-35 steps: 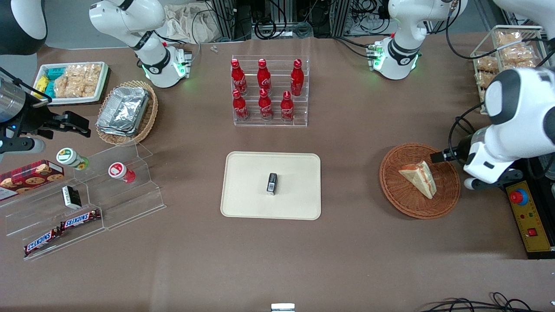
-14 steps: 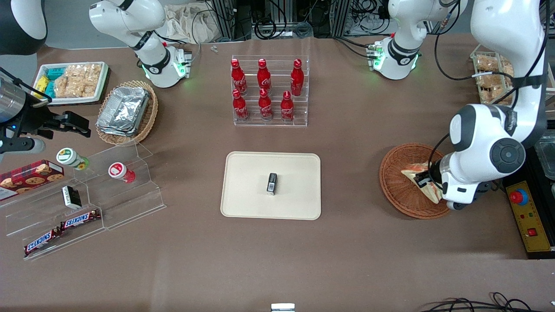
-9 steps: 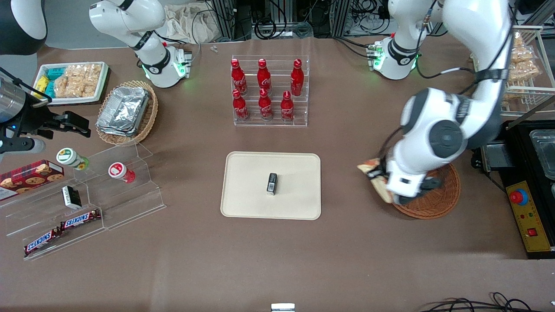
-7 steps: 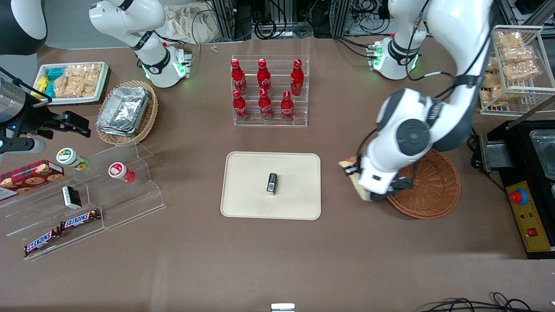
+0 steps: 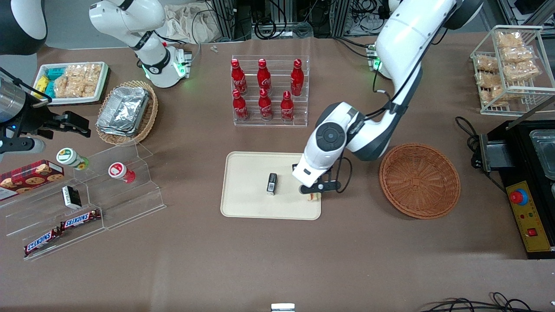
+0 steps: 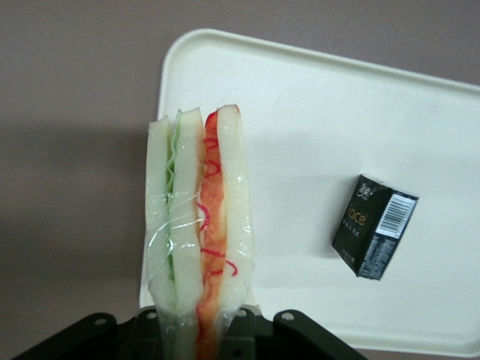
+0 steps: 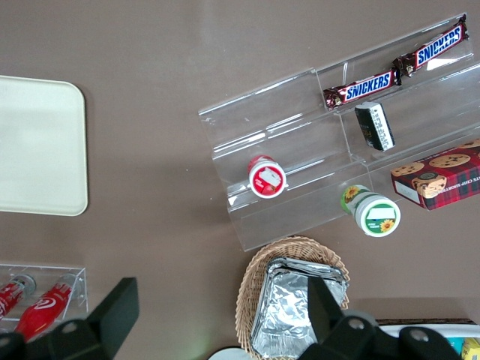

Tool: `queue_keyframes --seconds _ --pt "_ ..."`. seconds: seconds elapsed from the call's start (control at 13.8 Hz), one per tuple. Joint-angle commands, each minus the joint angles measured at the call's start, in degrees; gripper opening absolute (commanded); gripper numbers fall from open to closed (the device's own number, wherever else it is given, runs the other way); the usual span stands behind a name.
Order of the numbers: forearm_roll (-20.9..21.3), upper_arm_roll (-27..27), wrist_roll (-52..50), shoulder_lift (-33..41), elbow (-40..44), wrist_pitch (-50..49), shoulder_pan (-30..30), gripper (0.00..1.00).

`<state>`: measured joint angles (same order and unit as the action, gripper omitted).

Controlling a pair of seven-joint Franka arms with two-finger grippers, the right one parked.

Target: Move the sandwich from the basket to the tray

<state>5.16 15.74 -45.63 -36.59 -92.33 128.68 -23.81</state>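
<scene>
My left gripper point(image 5: 313, 190) hangs above the cream-beige tray point(image 5: 247, 203), at the tray's edge nearest the basket. It is shut on the sandwich point(image 6: 199, 225), a wedge of white bread with red and green filling, held upright in clear wrap. In the front view only a small bit of the sandwich point(image 5: 312, 198) shows under the hand. The tray point(image 6: 315, 112) lies below it in the left wrist view. The reddish-brown wicker basket point(image 5: 419, 180) stands empty toward the working arm's end of the table.
A small black box point(image 5: 272, 183) lies near the tray's middle, and shows in the left wrist view point(image 6: 374, 237). A clear rack of red bottles point(image 5: 269, 91) stands farther from the camera than the tray. A tan basket with foil containers point(image 5: 126, 112) and clear stepped shelves point(image 5: 86, 195) are toward the parked arm's end.
My left gripper lifted the sandwich out of the basket and carried it sideways to above the tray's edge. The basket is now empty.
</scene>
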Motion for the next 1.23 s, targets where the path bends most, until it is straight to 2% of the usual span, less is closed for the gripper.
queue_keyframes --seconds 0.0,0.07,0.14,0.22,0.29,0.58,0.8,0.94,1.16 --pt "4.22 -0.45 0.63 -3.92 1.98 1.92 -0.36 0.17" --pt "6.42 -0.45 0.98 -4.45 1.89 1.93 -0.45 0.18" --pt "7.40 -0.45 3.86 -4.63 1.81 1.93 -0.45 0.28" --pt "7.06 -0.45 6.15 -4.81 1.80 2.01 -0.45 0.52" --pt "6.88 -0.45 6.26 -4.98 1.80 2.10 -0.36 1.00" --pt "6.44 -0.36 2.67 -0.43 1.80 1.22 -0.01 1.00" --pt "5.39 -0.54 1.86 7.38 2.15 -4.90 2.00 1.00" --pt "0.93 -0.36 4.31 12.48 2.68 -11.84 6.39 1.00" --pt "-4.45 -0.63 15.62 19.25 3.38 -22.12 12.79 1.00"
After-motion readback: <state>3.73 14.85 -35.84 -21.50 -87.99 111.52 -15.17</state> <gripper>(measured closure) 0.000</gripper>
